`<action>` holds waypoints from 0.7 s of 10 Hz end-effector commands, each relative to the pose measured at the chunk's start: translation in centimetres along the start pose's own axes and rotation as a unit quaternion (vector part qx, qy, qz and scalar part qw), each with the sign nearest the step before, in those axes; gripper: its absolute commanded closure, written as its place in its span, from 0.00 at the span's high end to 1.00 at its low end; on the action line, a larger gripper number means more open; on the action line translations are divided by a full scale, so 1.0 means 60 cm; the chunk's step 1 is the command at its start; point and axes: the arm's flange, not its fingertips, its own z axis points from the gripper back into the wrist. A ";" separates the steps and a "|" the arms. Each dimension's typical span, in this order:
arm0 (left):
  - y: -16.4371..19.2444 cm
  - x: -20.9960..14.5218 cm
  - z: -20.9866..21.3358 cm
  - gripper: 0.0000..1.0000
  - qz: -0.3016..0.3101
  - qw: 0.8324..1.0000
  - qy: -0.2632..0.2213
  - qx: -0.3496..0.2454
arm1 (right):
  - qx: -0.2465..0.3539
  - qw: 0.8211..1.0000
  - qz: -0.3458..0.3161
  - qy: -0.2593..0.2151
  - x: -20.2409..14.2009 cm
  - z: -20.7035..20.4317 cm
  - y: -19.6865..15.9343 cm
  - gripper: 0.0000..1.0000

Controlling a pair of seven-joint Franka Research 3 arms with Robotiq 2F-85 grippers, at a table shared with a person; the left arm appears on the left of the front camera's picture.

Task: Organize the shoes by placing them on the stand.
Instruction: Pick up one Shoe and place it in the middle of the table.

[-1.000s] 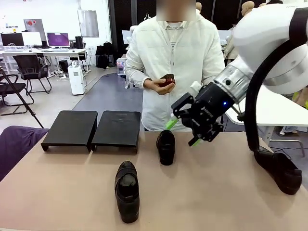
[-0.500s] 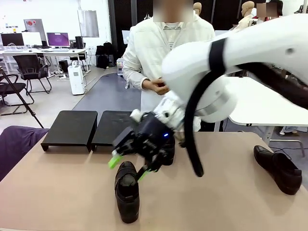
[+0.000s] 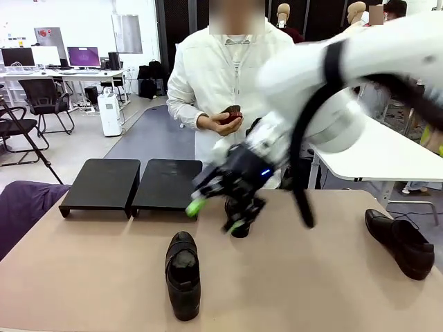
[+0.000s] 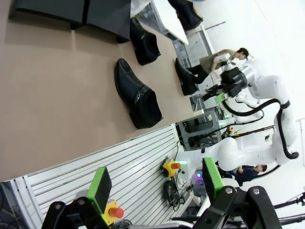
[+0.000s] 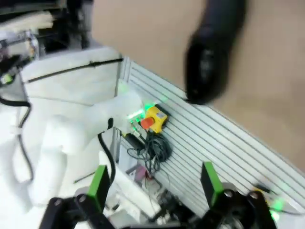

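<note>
The right gripper (image 3: 214,216) is hanging wide open and empty over the middle shoe (image 3: 240,232), moving fast, while the stand (image 3: 166,181) is sitting bare at far left.

I see stand (image 3: 131,181) top bare, open from above; right arm (image 3: 346,117) bars desk (image 3: 83,277) middle over far shoe (image 3: 242,232); near shoe (image 3: 183,273) sits centre-front.

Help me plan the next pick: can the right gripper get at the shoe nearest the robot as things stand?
Probably yes. The right gripper hangs open just beyond the near shoe, nothing lies between them or on the shoe, and the person's hand is up at chest height, clear.
</note>
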 end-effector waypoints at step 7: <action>-0.003 -0.001 0.000 1.00 -0.009 1.000 -0.005 -0.008 | 0.168 0.929 -0.165 -0.286 -0.337 0.459 -0.483 1.00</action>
